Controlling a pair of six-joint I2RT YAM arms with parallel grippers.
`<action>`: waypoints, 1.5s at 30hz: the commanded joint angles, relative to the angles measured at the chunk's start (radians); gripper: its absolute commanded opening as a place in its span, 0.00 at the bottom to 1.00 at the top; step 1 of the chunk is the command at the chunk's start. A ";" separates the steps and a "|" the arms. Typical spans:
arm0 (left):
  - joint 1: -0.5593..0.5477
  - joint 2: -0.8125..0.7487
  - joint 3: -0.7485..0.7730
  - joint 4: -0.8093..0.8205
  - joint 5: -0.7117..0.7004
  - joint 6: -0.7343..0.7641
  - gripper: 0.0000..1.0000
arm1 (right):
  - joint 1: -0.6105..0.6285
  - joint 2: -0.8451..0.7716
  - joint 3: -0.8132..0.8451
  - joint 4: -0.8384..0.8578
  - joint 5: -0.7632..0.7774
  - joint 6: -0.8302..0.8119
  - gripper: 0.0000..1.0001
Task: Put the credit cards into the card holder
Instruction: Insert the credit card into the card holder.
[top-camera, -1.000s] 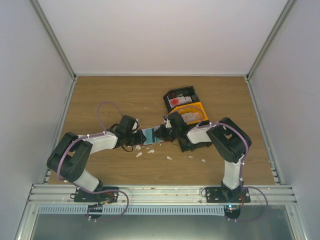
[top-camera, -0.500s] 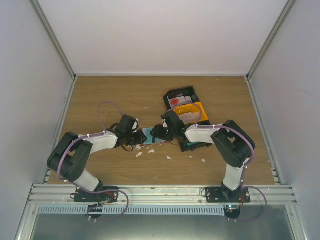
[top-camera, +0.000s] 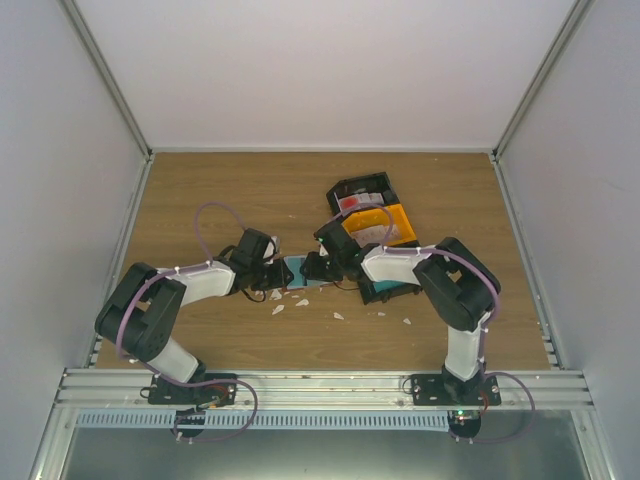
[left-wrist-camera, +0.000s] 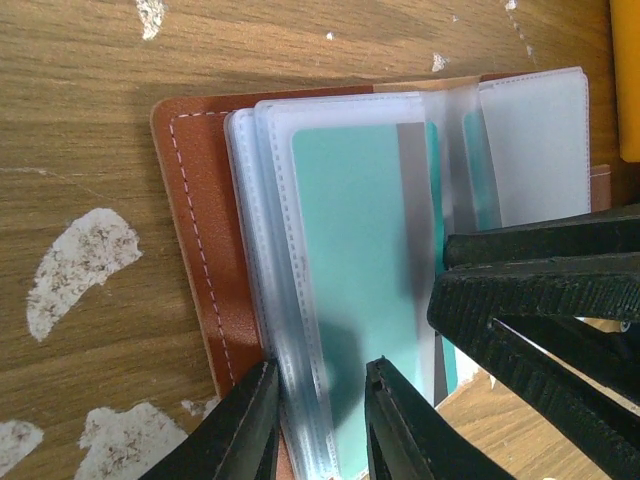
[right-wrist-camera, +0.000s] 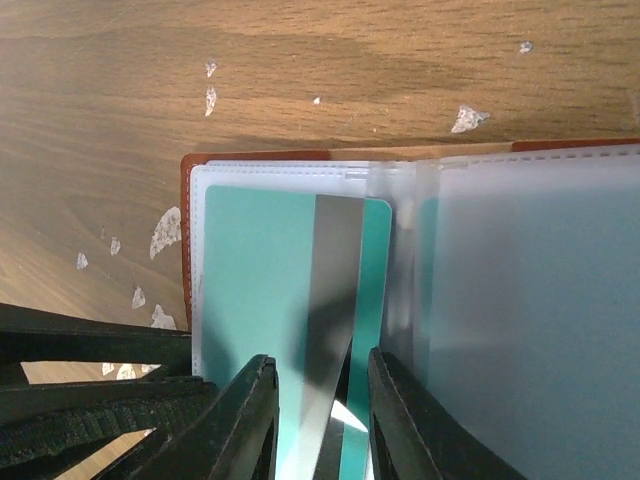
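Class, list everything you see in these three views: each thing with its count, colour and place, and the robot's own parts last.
wooden table: one, brown, under everything
leather card holder: one, reddish-brown, open mid-table between the grippers
frosted plastic sleeves: several, whitish, inside the holder
teal plastic card: one, grey-striped, against the front sleeve; more teal shows through others
black plastic bins: two, one at the far side, right of centre, one nearer, under the right arm
red-and-white cards: some, in the far black bin
yellow plastic bin: one, between the black bins
white scraps: several, near the holder
left gripper: black, at the sleeves' edge
right gripper: black, jaws apart over the teal card
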 joint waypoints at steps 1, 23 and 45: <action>0.006 0.056 -0.011 -0.025 -0.024 0.031 0.28 | 0.015 0.023 -0.002 0.033 -0.061 -0.046 0.27; 0.007 -0.192 -0.019 -0.115 -0.036 0.028 0.58 | 0.013 -0.342 -0.111 -0.119 0.222 -0.097 0.53; 0.077 -0.420 -0.179 -0.150 -0.040 -0.022 0.99 | 0.013 -0.431 -0.128 -0.401 0.334 -0.164 0.62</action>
